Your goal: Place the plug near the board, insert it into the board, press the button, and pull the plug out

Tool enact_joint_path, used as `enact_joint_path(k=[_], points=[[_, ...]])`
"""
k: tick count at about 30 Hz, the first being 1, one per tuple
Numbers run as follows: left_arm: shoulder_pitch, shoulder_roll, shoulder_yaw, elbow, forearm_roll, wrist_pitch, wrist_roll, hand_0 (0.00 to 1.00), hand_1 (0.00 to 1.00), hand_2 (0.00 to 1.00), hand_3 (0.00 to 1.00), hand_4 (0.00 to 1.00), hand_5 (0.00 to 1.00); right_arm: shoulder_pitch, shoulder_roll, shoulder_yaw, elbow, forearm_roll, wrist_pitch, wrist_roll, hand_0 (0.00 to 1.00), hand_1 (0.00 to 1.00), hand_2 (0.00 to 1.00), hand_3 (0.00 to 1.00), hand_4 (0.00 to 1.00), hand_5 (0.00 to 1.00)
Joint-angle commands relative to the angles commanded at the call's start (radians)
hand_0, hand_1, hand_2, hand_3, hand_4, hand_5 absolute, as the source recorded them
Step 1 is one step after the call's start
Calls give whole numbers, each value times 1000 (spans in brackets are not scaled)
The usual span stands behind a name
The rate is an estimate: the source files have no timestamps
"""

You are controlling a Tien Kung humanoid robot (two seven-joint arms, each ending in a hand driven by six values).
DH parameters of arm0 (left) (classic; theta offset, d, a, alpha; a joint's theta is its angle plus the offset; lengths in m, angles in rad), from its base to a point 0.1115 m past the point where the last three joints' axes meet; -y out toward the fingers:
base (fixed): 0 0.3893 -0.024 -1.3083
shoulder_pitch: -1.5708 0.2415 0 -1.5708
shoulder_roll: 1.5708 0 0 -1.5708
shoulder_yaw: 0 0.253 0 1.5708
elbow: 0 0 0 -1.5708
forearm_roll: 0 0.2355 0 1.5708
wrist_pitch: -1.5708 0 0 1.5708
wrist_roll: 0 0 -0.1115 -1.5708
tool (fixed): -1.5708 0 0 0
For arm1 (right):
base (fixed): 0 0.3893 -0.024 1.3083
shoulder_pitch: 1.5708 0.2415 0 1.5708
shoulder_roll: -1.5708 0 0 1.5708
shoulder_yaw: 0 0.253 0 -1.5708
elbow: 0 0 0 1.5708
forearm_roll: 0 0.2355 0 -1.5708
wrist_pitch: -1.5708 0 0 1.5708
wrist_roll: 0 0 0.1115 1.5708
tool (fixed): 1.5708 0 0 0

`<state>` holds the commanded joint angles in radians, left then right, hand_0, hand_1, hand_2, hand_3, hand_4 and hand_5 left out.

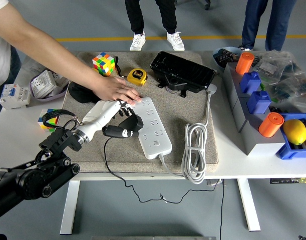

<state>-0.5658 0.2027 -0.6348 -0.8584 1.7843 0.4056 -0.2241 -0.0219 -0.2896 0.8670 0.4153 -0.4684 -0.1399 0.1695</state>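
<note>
A white power strip (154, 125) lies on a beige mat (193, 105) in the middle of the table. My left hand (123, 120), white with dark fingers, is shut on a black plug (132, 123), held just left of the strip and touching or nearly touching its left edge. The plug's black cord (106, 160) hangs down over the table's front edge. A person's hand (117, 90) presses flat on the strip's far end. My right arm is out of view.
The strip's coiled white cable (194, 150) lies to its right. A black case (183, 72), yellow tape measure (137, 76) and Rubik's cube (103, 63) stand behind. Grey bins with orange cylinders (271, 124) and blue boxes line the right side.
</note>
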Motion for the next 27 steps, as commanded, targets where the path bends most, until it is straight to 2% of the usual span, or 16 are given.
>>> enact_joint_path(k=[5,6,11,12,13,17,18,21,23,24,27], points=[[5,4,-11,-17,-1,-5,-3,350,568,596,626,998,505,0,1,2,0,0,0,0,601,608,546,545,752,257],[7,5,-15,-23,-1,-6,-3,377,599,625,645,998,529,-1,1,2,0,0,0,0,600,608,546,545,752,256],[22,13,-39,-68,-6,-2,-12,377,599,625,645,998,529,-1,0,2,0,0,0,0,600,608,546,545,752,256],[27,15,-45,-80,-9,1,-18,399,615,642,671,998,583,-1,1,2,0,0,0,1,601,607,546,545,752,255],[31,17,-49,-88,-14,4,-24,399,615,642,671,998,583,-1,1,2,0,0,0,1,601,607,546,545,752,255],[60,31,-58,-135,-69,54,-101,399,615,642,671,998,583,-3,1,1,0,0,0,1,601,607,546,545,752,255],[68,34,-59,-144,-91,67,-131,486,630,671,687,998,703,-4,1,1,0,0,0,2,601,608,546,546,753,255],[96,44,-58,-177,-149,103,-213,486,630,671,687,998,703,-4,0,2,-1,0,0,4,601,608,546,546,753,255],[115,49,-54,-196,-163,114,-248,486,630,671,687,998,703,-4,0,4,0,0,0,5,601,608,546,546,753,255],[121,51,-52,-202,-165,116,-252,705,743,758,737,958,668,-4,0,4,0,-1,0,5,601,608,546,546,752,253],[146,55,-41,-215,-157,109,-246,705,743,758,737,958,668,-4,0,6,0,-1,-1,7,601,608,546,546,752,253]])
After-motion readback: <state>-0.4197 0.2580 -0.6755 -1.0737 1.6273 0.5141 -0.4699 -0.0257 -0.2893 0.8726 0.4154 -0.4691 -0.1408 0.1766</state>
